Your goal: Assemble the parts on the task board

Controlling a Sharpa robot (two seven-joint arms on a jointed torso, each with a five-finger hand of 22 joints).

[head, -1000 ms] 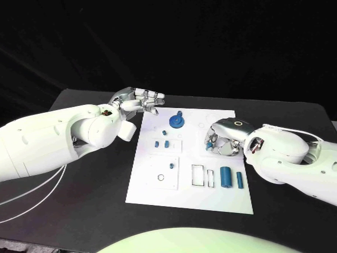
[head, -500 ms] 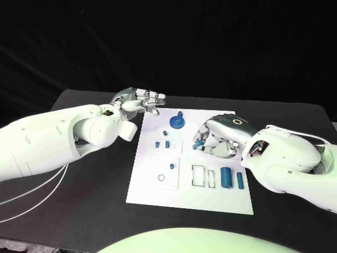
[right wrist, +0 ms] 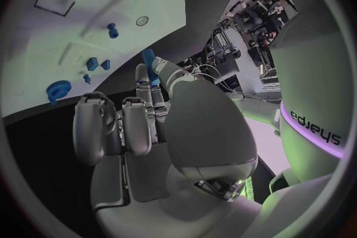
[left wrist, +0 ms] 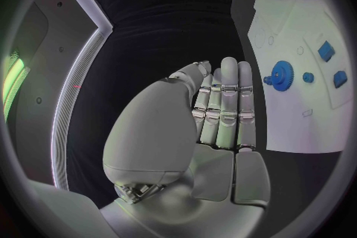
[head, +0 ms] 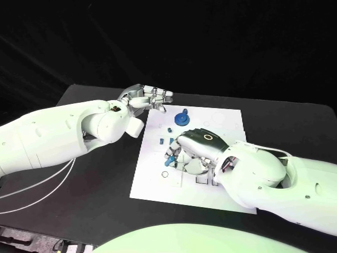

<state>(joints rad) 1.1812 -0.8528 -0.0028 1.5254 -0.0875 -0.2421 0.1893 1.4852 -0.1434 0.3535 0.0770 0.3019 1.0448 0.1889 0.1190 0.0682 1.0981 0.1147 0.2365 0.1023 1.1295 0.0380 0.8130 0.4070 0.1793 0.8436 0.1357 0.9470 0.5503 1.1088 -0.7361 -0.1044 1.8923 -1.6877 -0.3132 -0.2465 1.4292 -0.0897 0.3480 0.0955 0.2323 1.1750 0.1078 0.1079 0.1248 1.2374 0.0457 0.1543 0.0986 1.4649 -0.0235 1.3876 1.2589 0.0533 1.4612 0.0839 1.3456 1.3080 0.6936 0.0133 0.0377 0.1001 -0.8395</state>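
The white task board (head: 218, 118) lies mid-table. My right hand (head: 192, 153) hovers over its middle and pinches a small blue part (right wrist: 151, 65) between thumb and a fingertip. A blue gear (head: 182, 119) stands on a peg at the board's far end, with small blue parts (head: 161, 140) set in the board just nearer than it. My left hand (head: 147, 98) hangs beside the board's far left corner, fingers straight (left wrist: 223, 107), holding nothing. The left wrist view has the gear (left wrist: 282, 76) and small blue parts (left wrist: 325, 49) to the right of the fingers. My right arm hides the board's near right part.
The black table (head: 100, 168) runs out on both sides of the board. In the right wrist view a blue peg (right wrist: 112, 30) stands on the board (right wrist: 44, 41) near a round hole (right wrist: 142, 21), past rectangular recesses. My left forearm (head: 55, 137) lies over the table's left side.
My right hand has carried the blue part leftward from the board's right side to its middle, and its arm now covers the near right parts. The left hand stays put. The camera shifted slightly.
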